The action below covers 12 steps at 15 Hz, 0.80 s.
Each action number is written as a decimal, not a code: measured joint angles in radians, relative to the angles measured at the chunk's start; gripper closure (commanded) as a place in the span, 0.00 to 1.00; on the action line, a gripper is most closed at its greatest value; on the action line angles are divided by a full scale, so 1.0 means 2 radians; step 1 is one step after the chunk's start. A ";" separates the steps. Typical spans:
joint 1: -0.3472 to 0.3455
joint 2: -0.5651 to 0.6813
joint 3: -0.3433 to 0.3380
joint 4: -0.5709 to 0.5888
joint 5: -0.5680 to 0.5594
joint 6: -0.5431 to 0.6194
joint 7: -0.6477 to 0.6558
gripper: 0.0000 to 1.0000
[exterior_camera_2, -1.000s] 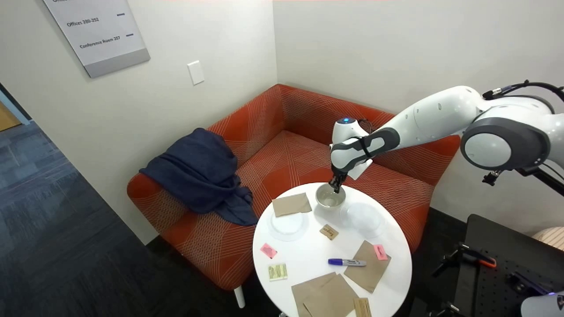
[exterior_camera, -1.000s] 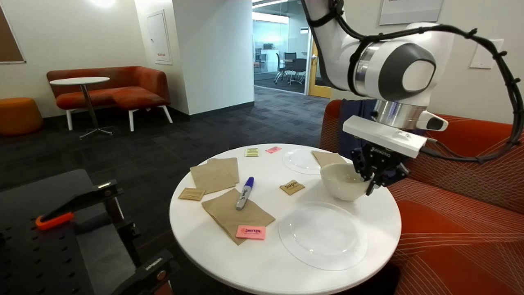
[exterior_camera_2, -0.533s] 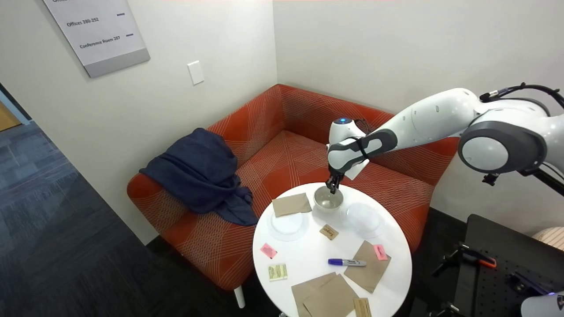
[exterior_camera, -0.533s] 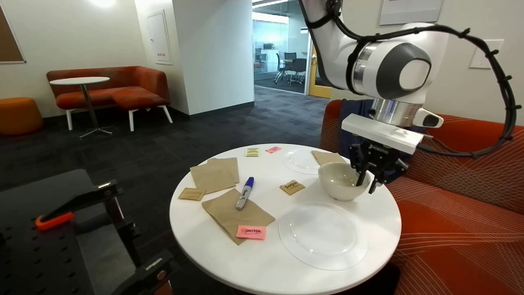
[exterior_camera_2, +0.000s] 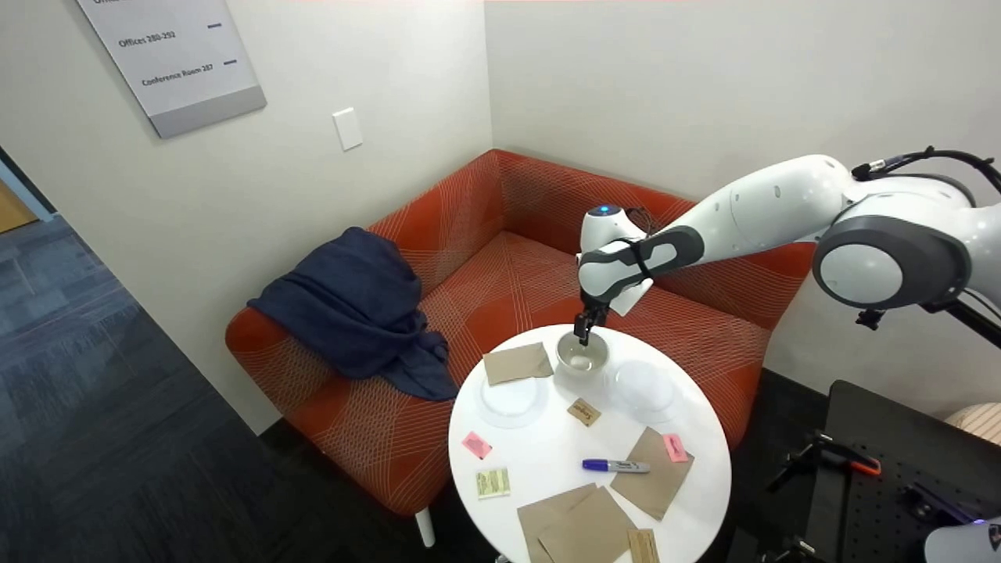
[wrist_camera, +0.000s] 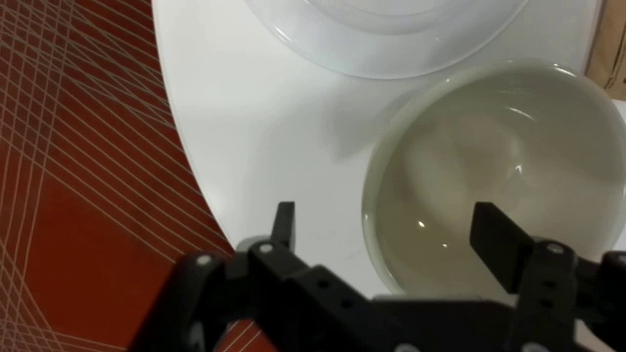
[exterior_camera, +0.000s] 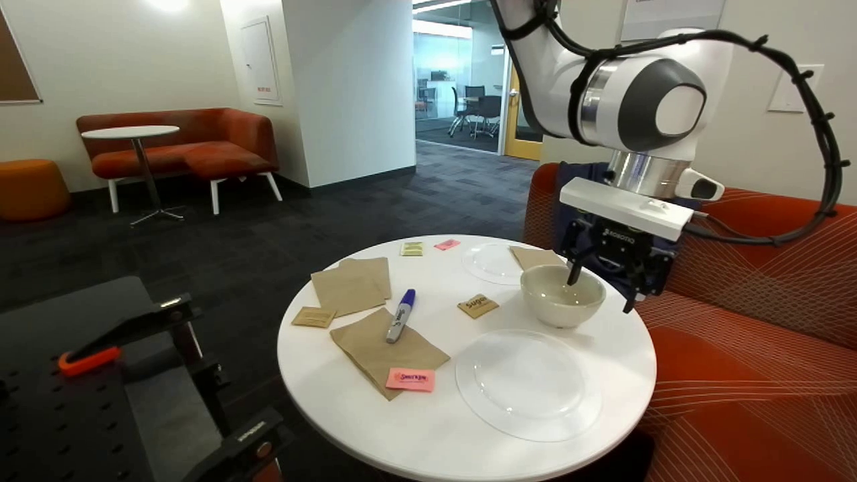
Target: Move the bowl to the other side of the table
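Observation:
The cream-white bowl point(exterior_camera: 559, 309) stands upright on the round white table point(exterior_camera: 408, 432), near the edge beside the red sofa. Both exterior views show my gripper point(exterior_camera_2: 583, 336) just above it. In the wrist view the gripper point(wrist_camera: 385, 210) is open and astride the bowl's near wall. One finger point(wrist_camera: 499, 239) hangs over the inside of the bowl point(wrist_camera: 494, 146); the other finger point(wrist_camera: 283, 225) is over the table top outside it. The rim passes between them with a gap on either side, so nothing is gripped.
Clear plates point(exterior_camera: 529, 385) point(exterior_camera_2: 512, 403) flank the bowl. Brown napkins point(exterior_camera: 348, 288), a marker point(exterior_camera: 400, 318), a sugar packet point(exterior_camera: 478, 306) and pink packets point(exterior_camera: 410, 379) are spread over the table. The red sofa point(exterior_camera_2: 500, 305) borders the table behind the gripper.
The jaws were shut on the bowl's rim a second ago; they have since spread apart and let it go. The bowl has shifted slightly, and the gripper has risen a little.

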 measured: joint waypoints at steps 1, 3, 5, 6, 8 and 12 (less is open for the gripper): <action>0.000 -0.001 -0.001 0.000 0.000 -0.004 0.000 0.00; -0.002 -0.008 -0.003 -0.002 -0.001 -0.011 -0.001 0.00; -0.004 -0.022 -0.005 -0.012 -0.005 -0.012 -0.007 0.00; -0.005 -0.031 -0.006 -0.019 -0.010 -0.012 -0.009 0.00; -0.006 -0.054 -0.008 -0.038 -0.018 -0.012 -0.019 0.00; -0.006 -0.105 -0.008 -0.084 -0.036 -0.012 -0.046 0.00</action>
